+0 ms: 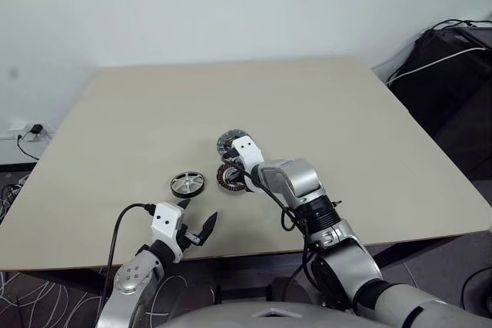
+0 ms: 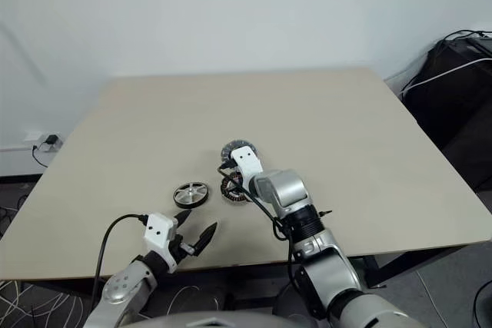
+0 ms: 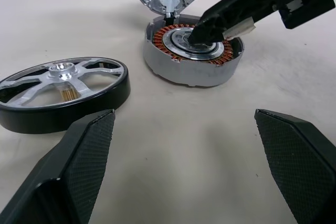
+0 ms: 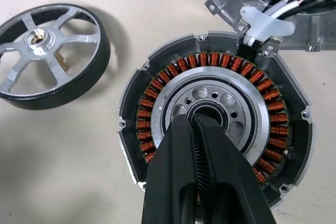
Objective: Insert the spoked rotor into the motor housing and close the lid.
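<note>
Rotor (image 3: 63, 90) is lying flat at mid-left of the left wrist view, looking rigid, light and slick; the black rim offers the best hold. Left gripper (image 3: 184, 166) is gaping empty nearby. Right gripper (image 4: 197, 129) is pressing closed into the housing (image 4: 215, 124) hub.

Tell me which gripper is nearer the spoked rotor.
Left. The open left gripper sits just short of the spoked rotor, apart from it. The right gripper is shut over the centre of the motor housing, beside the rotor.
</note>
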Robot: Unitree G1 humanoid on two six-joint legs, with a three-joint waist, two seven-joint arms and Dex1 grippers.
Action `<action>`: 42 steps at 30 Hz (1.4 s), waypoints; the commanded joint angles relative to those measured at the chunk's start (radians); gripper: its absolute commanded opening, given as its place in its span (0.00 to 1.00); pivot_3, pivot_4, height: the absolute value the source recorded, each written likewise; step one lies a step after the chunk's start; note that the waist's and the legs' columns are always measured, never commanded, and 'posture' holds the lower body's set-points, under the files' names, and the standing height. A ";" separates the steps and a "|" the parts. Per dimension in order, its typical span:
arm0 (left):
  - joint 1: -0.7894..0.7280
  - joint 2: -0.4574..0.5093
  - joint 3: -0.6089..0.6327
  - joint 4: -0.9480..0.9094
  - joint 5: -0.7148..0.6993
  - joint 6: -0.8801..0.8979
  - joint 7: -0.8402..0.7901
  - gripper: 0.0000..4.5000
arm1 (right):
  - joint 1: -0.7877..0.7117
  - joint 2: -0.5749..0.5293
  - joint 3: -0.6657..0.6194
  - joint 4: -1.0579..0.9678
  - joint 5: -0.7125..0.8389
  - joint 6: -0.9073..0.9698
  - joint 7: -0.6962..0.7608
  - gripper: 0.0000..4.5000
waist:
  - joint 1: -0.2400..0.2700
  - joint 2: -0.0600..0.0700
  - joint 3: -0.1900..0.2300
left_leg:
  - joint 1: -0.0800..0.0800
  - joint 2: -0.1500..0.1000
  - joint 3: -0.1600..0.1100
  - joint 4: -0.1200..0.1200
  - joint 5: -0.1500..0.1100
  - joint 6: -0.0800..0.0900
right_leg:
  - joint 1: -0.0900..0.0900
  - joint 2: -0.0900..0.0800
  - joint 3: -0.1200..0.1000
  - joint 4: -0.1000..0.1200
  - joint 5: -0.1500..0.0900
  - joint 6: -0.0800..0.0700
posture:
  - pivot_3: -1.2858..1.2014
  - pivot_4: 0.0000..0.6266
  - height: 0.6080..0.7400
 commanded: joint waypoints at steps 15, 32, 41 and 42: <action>-0.001 -0.001 0.007 -0.041 -0.004 -0.002 0.003 1.00 | 0.000 0.019 -0.076 -0.078 0.096 0.008 0.003 0.01 | 0.000 0.000 0.000 | 0.000 0.000 0.000 0.000 0.000 0.000 | 0.000 0.000 0.000 0.000 0.000 0.000 | 0.52 0.00 1.00; -0.011 0.005 0.006 -0.086 -0.007 0.047 0.006 1.00 | 0.123 -0.216 0.284 -0.282 -0.070 -0.373 0.120 0.01 | 0.003 0.000 0.001 | -0.001 0.000 0.000 0.000 0.000 0.000 | 0.000 0.000 0.000 -0.002 -0.002 0.004 | 0.52 0.00 1.00; 0.006 0.000 0.001 -0.126 -0.003 0.069 0.021 1.00 | 0.091 -0.188 0.294 -0.179 -0.111 -0.403 0.129 0.01 | 0.005 -0.001 0.001 | -0.001 0.000 0.000 0.001 0.000 0.000 | 0.001 0.000 0.000 -0.002 -0.002 0.004 | 0.52 0.00 1.00; 0.008 -0.001 0.001 -0.130 -0.004 0.071 0.023 1.00 | 0.089 -0.187 0.293 -0.168 -0.116 -0.404 0.129 0.01 | 0.005 -0.001 0.001 | -0.001 0.000 0.000 0.001 0.000 0.000 | 0.001 0.000 0.000 -0.002 -0.002 0.004 | 0.52 0.00 1.00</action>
